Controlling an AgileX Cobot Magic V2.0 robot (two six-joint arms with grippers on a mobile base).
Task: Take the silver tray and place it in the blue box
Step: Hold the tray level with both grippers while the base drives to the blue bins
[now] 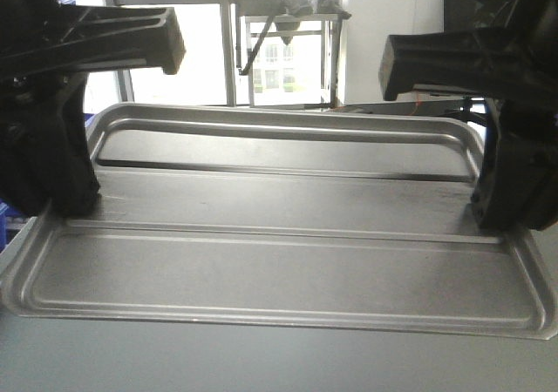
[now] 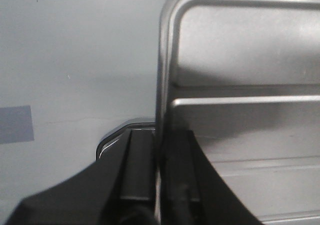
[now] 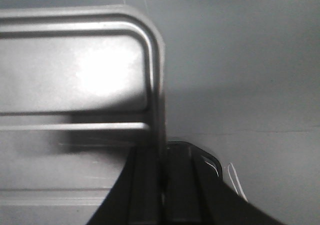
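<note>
The silver tray (image 1: 279,192) fills the front view, with its near edge over the grey table (image 1: 261,357). My left gripper (image 1: 74,205) is shut on the tray's left rim. My right gripper (image 1: 497,218) is shut on its right rim. In the left wrist view the two black fingers (image 2: 140,165) pinch the thin rim of the tray (image 2: 240,50). In the right wrist view the fingers (image 3: 180,185) clamp the rim of the tray (image 3: 75,75) the same way. The blue box is not clearly in view. Only a sliver of blue (image 1: 4,213) shows behind the left gripper.
Behind the tray are a bright window and another robot arm on a stand (image 1: 288,9). A dark chair back (image 1: 479,0) is at the top right. A grey tape patch (image 2: 15,124) and a thin white loop (image 3: 235,180) lie on the table.
</note>
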